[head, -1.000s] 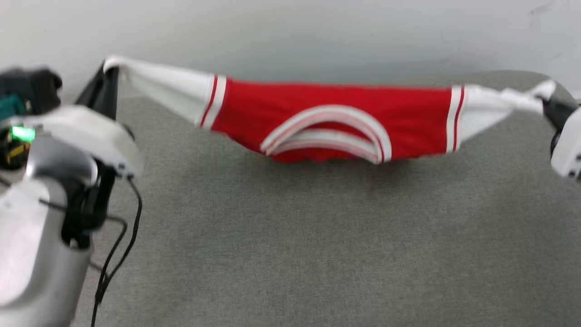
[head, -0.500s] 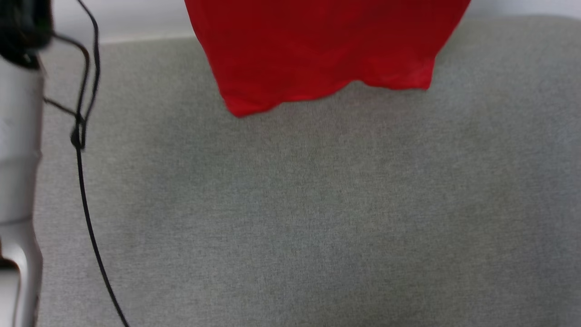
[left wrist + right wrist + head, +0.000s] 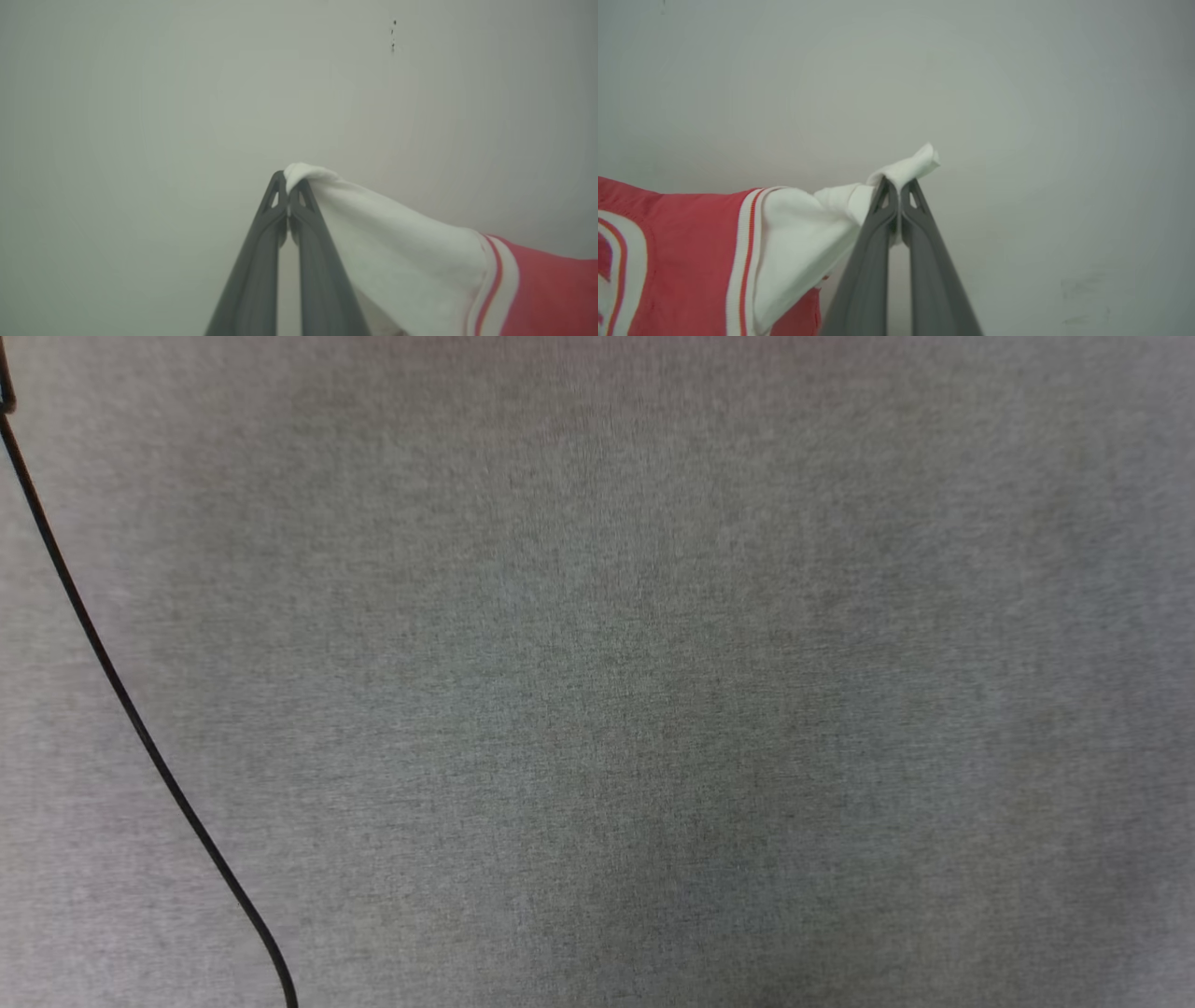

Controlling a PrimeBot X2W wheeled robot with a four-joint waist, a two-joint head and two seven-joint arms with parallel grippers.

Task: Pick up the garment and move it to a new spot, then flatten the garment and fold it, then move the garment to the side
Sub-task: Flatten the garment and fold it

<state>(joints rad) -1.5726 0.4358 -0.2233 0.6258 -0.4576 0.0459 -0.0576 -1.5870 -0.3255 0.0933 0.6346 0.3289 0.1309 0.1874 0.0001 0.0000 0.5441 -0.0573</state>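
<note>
The left pincer is clamped tight on one white sleeve tip of the garment. The shirt hangs stretched in the air before the pale wall, across to the right pincer, likewise shut on the other sleeve. Within the last second the head camera has tipped down onto the grey bench and a black cable, probably to find the spot for laying the shirt flat.

Setting: bare indoor test space, lab-like rather than domestic. Evidence: grey woven fabric work surface, a loose black cable crossing its left side, and a plain off-white wall with small scuff marks.
</note>
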